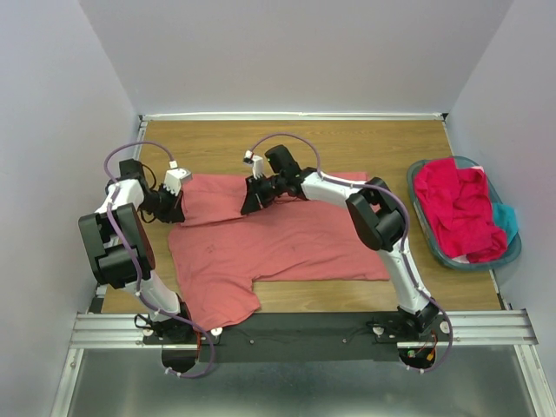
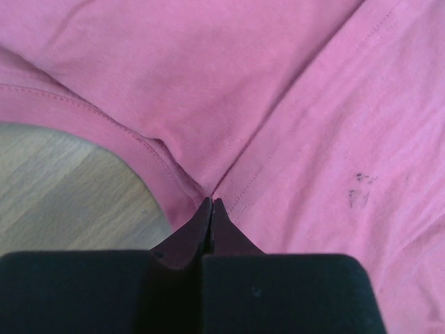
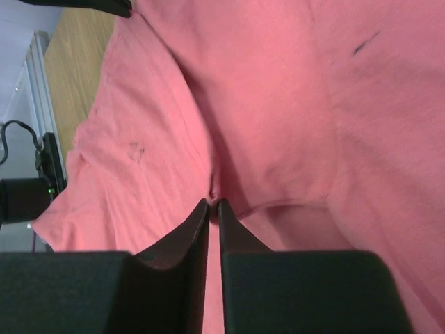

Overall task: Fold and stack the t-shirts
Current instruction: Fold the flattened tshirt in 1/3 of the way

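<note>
The wooden worktop fills the middle of my overhead view. The salmon-pink t-shirt lies spread across its middle and left. One lobe of the cloth reaches toward the near edge at the lower left. Along the far edge, a band of the shirt looks doubled over between the two arms.

At the right side of the worktop sits a round teal basket. A crumpled magenta-red t-shirt is heaped inside it, and a teal t-shirt peeks out at its right rim. Both are well apart from the pink shirt.

The left fingers are down at the left end of the doubled band's near edge. On my left wrist feed they are clenched tight on a ridge of pink cloth beside a stitched hem, with bare wood showing just to the left.

The right fingers sit on the band's near edge, left of the middle of the shirt. On the right wrist feed they are pinched on a gathered fold, with only a sliver of a gap between them.

A few small dark smudges mark the fabric.
</note>
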`<state>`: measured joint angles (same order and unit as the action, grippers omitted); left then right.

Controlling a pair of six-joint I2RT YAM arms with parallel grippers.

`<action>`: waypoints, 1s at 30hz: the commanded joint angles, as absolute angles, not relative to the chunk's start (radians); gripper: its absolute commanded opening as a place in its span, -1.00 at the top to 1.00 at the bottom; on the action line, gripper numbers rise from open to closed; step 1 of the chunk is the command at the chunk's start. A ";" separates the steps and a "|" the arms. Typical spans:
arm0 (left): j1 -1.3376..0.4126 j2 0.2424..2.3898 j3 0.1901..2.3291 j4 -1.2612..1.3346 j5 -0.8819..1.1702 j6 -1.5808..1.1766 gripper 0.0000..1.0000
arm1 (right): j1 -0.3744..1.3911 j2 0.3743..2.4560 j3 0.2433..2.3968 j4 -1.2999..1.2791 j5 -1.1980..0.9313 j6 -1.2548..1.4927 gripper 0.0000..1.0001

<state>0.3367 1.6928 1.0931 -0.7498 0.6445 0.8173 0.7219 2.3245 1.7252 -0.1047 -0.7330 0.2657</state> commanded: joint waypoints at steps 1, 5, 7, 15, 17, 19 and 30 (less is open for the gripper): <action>0.347 1.667 1.077 -0.778 0.612 0.870 0.92 | 0.735 2.267 1.686 -0.112 -0.772 0.236 0.36; 0.345 1.645 1.130 -0.851 0.652 0.933 0.41 | 0.732 2.201 1.654 -0.150 -0.749 0.195 -0.08; 0.331 1.638 1.169 -0.880 0.672 0.946 0.35 | 0.723 2.163 1.640 -0.173 -0.726 0.180 -0.08; 0.079 1.719 1.341 -0.741 0.742 0.758 0.23 | 0.432 2.025 1.605 -0.348 -0.643 0.129 -0.01; 0.011 1.769 1.383 -0.686 0.761 0.652 0.23 | 0.373 2.017 1.614 -0.405 -0.592 0.074 0.05; -0.041 1.802 1.413 -0.606 0.764 0.588 0.24 | 0.309 2.017 1.627 -0.436 -0.493 0.029 0.15; -0.193 2.026 1.589 -0.494 0.680 0.408 0.30 | 0.239 2.080 1.626 -0.502 -0.238 -0.189 0.45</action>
<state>-0.1799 1.9884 1.5482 -0.5434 0.7082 0.4801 0.2291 2.0418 1.6276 -0.4511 -0.3462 -0.1005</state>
